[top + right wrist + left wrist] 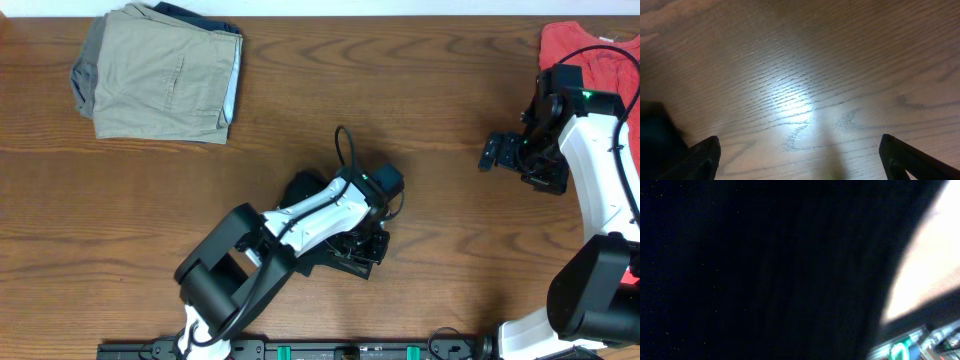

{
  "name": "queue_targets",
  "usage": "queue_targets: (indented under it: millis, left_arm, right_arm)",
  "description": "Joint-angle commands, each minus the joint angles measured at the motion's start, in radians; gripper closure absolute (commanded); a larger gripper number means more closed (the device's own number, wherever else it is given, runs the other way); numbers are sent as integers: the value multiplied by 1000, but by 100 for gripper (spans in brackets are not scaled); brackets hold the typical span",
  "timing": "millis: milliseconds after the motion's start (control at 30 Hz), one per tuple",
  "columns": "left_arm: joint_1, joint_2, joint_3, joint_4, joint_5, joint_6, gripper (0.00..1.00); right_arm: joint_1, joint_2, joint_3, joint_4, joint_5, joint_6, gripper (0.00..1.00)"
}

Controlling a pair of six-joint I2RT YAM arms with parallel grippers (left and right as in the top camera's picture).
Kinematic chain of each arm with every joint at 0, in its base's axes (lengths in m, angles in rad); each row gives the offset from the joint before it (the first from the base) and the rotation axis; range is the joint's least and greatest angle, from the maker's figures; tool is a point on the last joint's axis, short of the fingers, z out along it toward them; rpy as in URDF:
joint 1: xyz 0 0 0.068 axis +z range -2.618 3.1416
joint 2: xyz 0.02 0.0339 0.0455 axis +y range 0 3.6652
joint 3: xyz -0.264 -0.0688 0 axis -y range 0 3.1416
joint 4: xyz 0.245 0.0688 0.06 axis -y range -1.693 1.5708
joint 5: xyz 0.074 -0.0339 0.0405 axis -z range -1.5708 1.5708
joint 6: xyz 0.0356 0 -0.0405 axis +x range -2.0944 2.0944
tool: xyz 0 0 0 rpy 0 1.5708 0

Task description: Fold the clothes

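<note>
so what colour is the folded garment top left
The folded garment is khaki-beige, best seen in the overhead view.

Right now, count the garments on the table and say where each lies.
3. The khaki garment, folded, far left; the coral-red top, far right edge; the black garment at centre, partly under the left arm. Layers beneath the khaki may be more.

1. The clothes (304, 189): a black soft garment, bunched into a small heap near the middle of the table (420, 90), largely covered from above.
2. Close up, its dark fabric (765, 270) fills the left wrist view; folds are indistinct.
</note>
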Motion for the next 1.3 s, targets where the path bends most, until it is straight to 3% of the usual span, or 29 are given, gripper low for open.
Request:
queue_targets:
  millis: [0, 100, 200, 367, 867, 1267]
  left_arm:
    - [2, -108, 80, -45, 33, 31, 87]
    - [5, -198, 124, -52, 19, 74, 87]
    - [23, -289, 131, -5, -88, 73, 87]
    - [64, -320, 129, 2, -214, 50, 87]
    - [90, -8, 114, 63, -227, -14, 87]
    - [90, 126, 114, 354, -224, -14, 87]
  right_arm:
    - [0, -3, 3, 4, 6, -12, 1]
    - [2, -3, 3, 3, 6, -12, 1]
    - [1, -3, 3, 3, 6, -12, 1]
    - [1, -3, 3, 3, 6, -12, 1]
    - [1, -3, 3, 4, 6, -12, 1]
    - [1, -3, 3, 3, 6, -12, 1]
